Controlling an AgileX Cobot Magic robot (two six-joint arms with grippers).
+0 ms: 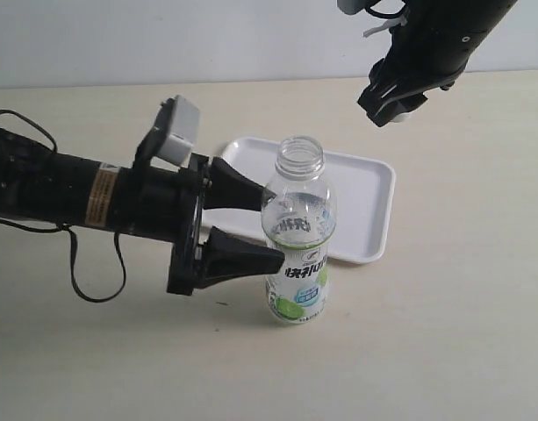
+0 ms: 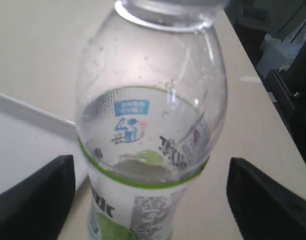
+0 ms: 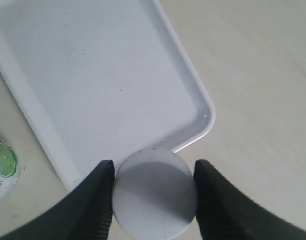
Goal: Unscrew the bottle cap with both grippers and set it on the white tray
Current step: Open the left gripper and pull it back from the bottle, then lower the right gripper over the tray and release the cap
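Note:
The clear bottle [image 1: 297, 237] stands upright on the table with its neck open, just in front of the white tray [image 1: 367, 197]. My left gripper [image 1: 275, 226] reaches in from the left. Its black jaws stand on either side of the bottle's body, and the left wrist view shows gaps between them and the bottle [image 2: 148, 125], so this gripper [image 2: 153, 200] is open. My right gripper [image 1: 390, 107] hangs high above the tray's far right side. In the right wrist view this gripper [image 3: 153, 167] is shut on the round white bottle cap [image 3: 153, 197], over the near rim of the tray [image 3: 93, 75].
The tray has nothing lying in it. The bottle's green-marked base [image 3: 3, 165] shows beside the tray's long edge. A black cable [image 1: 93, 281] hangs in a loop under the left arm. Pale bare tabletop [image 1: 444, 333] lies to the right and front.

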